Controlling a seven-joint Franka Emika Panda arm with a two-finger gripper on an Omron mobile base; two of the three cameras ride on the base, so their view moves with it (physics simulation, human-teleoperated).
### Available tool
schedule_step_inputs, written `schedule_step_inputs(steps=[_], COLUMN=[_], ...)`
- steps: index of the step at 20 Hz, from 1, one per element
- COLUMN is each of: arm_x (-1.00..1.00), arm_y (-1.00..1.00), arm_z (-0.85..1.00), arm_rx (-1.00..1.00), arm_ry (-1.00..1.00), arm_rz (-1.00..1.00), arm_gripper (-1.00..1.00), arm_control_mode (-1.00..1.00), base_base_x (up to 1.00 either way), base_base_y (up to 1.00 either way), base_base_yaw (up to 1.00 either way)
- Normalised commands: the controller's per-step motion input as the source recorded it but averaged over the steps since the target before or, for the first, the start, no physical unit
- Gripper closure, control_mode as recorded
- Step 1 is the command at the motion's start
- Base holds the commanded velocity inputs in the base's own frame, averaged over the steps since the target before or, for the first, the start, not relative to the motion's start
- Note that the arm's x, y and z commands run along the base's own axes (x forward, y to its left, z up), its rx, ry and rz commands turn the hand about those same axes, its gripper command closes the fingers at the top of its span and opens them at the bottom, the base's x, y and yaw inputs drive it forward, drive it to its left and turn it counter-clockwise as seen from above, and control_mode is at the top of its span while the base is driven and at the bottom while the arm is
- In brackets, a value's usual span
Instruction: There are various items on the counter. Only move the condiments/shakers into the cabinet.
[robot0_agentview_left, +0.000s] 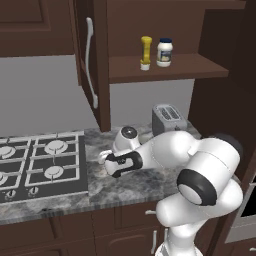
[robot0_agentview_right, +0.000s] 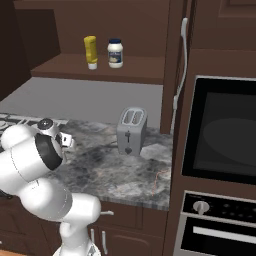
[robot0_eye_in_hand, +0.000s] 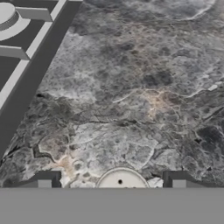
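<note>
shaker (robot0_eye_in_hand: 121, 178) cut off btwn hand (robot0_eye_in_hand: 112, 180) tips

Bare counter (robot0_eye_in_hand: 144, 87) beyond shaker (robot0_eye_in_hand: 121, 178)

Flat, even rendered light; soft shadows, no glare.

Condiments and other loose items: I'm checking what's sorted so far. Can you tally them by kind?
Squeeze bottle: 1, yellow bottle on cabinet shelf
Jar: 1, white jar on the shelf
Shaker: 1, pale shaker on counter, between the gripper fingertips
Toaster: 1, toaster on the counter
Total: 4
</note>
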Motion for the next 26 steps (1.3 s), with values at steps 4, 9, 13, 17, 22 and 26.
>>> schedule_step_inputs(steps=[4, 9, 13, 17, 22, 26], arm_x=[0.0, 0.0, -0.11, -0.38, -0.34, -0.33], arm_y=[0.0, 0.0, 0.0, -0.17, -0.24, -0.15], arm_z=[0.0, 0.0, 0.45, 1.0, 1.0, 1.0], arm_rx=[0.0, 0.0, 0.0, 0.0, 0.03, 0.05], arm_ry=[0.0, 0.0, -0.1, -0.16, -0.18, -0.18], arm_rz=[0.0, 0.0, 0.0, 0.0, 0.0, 0.0], arm_gripper=[1.0, 1.0, 1.0, 1.0, 1.0, 1.0], arm_control_mode=[-1.0, -1.0, -1.0, -1.0, -1.0, -1.0], base_base_x=[0.0, 0.0, 0.0, 0.0, 0.0, 0.0], base_base_y=[0.0, 0.0, 0.0, 0.0, 0.0, 0.0], base_base_yaw=[0.0, 0.0, 0.0, 0.0, 0.0, 0.0])
